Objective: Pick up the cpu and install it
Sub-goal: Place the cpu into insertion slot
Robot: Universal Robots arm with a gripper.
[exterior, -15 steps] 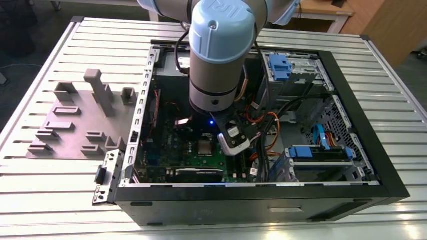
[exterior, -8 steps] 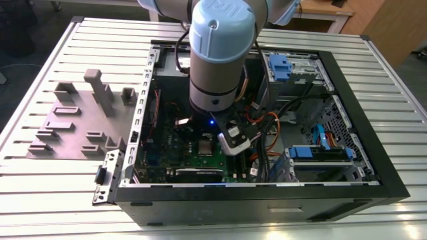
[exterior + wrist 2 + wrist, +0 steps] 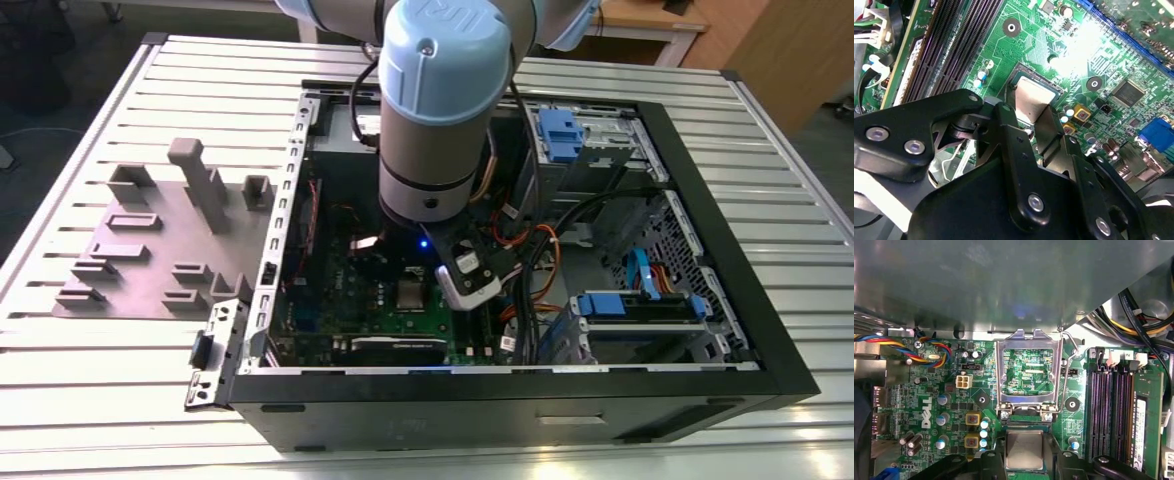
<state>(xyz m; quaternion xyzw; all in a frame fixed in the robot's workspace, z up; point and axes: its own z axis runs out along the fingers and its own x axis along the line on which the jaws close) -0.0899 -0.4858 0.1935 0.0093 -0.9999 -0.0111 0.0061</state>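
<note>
Mid-frame in the exterior view, our arm reaches into the open computer case on the bench. The jaws pinch the cpu by two opposite edges over the motherboard, just beside the raised socket frame.

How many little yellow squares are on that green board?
2 yellow squares, beside the cpu: one nearer the raised socket frame, one farther; the gripper may hide more.

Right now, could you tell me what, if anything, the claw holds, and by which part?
The claw appears to hold the cpu by two opposite side edges, one finger on each.
</note>
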